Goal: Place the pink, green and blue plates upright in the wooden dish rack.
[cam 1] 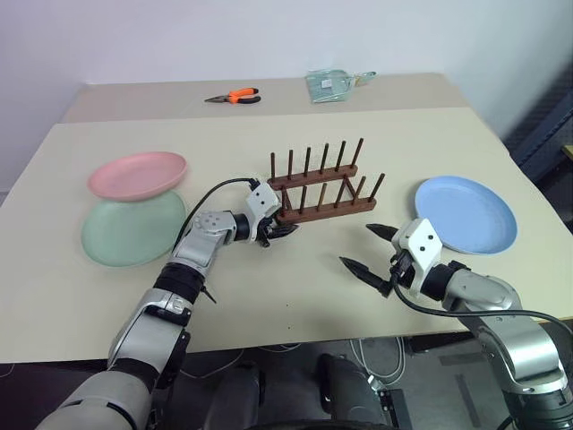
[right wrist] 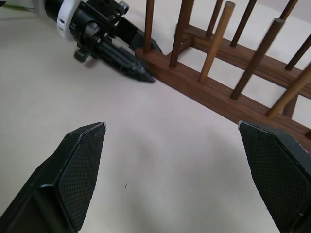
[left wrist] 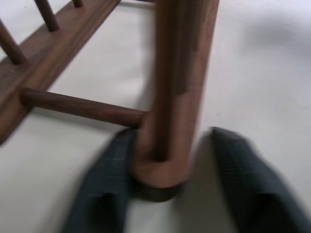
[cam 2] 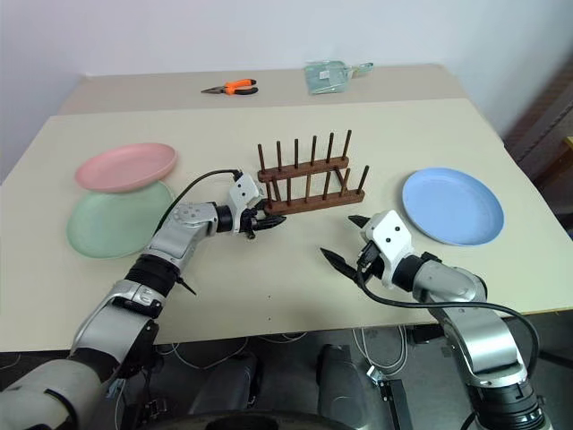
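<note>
The wooden dish rack [cam 1: 322, 184] stands empty at the table's middle. My left gripper [cam 1: 277, 231] is at the rack's left end, its fingers [left wrist: 104, 184] still partly open around the end of the near base bar [left wrist: 165, 160]. My right gripper [cam 1: 356, 246] hovers open in front of the rack's right half, holding nothing. To its right the blue plate [cam 1: 466, 213] lies flat. At the left, the pink plate [cam 1: 137, 175] rests partly over the far edge of the green plate [cam 1: 130, 235].
Orange-handled pliers [cam 1: 235, 96] and a clear plastic packet [cam 1: 333, 84] lie on the far table section. A black cable [cam 1: 210, 193] loops up from my left wrist. The table's front edge [cam 1: 295, 339] runs just below both forearms.
</note>
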`<state>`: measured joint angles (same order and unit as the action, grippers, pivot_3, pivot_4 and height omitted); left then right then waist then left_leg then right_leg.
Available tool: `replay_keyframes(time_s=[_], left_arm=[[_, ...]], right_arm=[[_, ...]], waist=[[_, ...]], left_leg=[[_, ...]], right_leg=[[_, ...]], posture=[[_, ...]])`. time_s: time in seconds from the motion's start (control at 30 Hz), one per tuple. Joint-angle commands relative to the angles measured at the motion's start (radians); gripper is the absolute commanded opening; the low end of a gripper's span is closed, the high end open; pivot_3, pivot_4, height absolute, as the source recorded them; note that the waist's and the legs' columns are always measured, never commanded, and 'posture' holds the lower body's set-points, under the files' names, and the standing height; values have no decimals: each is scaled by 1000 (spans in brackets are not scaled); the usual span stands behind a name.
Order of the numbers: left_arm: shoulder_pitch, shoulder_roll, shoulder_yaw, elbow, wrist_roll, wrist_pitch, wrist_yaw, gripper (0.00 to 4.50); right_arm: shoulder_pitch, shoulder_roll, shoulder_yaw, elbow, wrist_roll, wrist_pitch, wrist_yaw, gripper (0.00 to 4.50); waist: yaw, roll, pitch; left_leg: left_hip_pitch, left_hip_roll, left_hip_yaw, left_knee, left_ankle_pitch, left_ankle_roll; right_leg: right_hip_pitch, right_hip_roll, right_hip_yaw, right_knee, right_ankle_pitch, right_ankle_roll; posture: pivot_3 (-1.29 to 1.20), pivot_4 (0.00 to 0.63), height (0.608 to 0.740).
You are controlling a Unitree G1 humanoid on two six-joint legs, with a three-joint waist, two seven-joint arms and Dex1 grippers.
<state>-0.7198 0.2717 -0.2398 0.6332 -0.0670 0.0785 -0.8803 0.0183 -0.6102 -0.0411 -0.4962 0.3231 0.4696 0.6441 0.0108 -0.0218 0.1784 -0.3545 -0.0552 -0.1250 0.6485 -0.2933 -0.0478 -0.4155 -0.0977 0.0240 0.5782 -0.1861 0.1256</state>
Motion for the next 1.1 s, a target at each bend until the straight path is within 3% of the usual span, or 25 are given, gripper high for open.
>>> replay_keyframes(time_s=[0.03,0.23,0.47,0.53,0.6,0.63,0.73,0.83,0.97,1.1], left_arm=[[43,22,-18,-28,17,-19,-49,777],[136,132,-50,-244,-25,14,-260,778],[160,211,-56,-334,-26,74,-335,4238],[157,224,-53,-314,13,75,-291,4495],[165,254,-52,-308,56,93,-246,4500],[184,279,-42,-330,57,127,-237,4500],[257,342,0,-446,9,259,-227,3647],[341,375,29,-596,-46,358,-217,2272],[455,302,57,-840,-164,525,-135,222],[478,220,-26,-901,-82,524,3,222]], right_arm=[[19,-41,-53,-38,-4,-29,20,4500],[87,-159,-179,-7,40,-18,122,4500],[142,-208,-234,54,34,-37,184,4500],[140,-211,-225,63,29,-37,190,4236],[122,-204,-201,60,30,-27,188,3623],[110,-199,-178,58,27,-15,184,3069],[81,-183,-106,55,6,-3,170,1638],[42,-158,-44,72,-25,1,139,167],[-66,-107,64,192,-159,-31,45,0],[-173,-56,109,307,-219,-39,-6,0]], waist=[[0,0,0],[0,0,0],[1,0,0],[1,0,0],[0,0,0],[-2,0,-1],[-25,0,-1],[-32,1,-2],[-29,3,-2],[2,3,-2]], left_leg=[[0,0,0,0,0,0],[0,0,0,0,0,1],[0,0,0,0,0,1],[0,0,0,0,0,1],[0,0,0,0,0,1],[1,1,0,0,0,1],[1,2,0,-2,0,1],[1,3,0,-4,-1,2],[3,3,0,-3,-1,2],[-1,0,-2,2,-1,2]], right_leg=[[0,0,0,0,0,0],[0,0,0,0,0,0],[1,0,0,0,-2,-3],[1,0,0,0,-2,-3],[1,0,0,0,-2,-3],[1,0,0,0,-2,-3],[1,1,0,1,-2,-3],[2,2,-1,2,-3,-3],[1,1,0,1,-3,-3],[1,-1,0,0,-2,-3]], posture=[[0,150,740],[0,150,740],[0,150,740],[0,150,740],[0,150,740],[0,150,740],[0,150,740],[0,150,740],[0,150,740],[0,150,740]])
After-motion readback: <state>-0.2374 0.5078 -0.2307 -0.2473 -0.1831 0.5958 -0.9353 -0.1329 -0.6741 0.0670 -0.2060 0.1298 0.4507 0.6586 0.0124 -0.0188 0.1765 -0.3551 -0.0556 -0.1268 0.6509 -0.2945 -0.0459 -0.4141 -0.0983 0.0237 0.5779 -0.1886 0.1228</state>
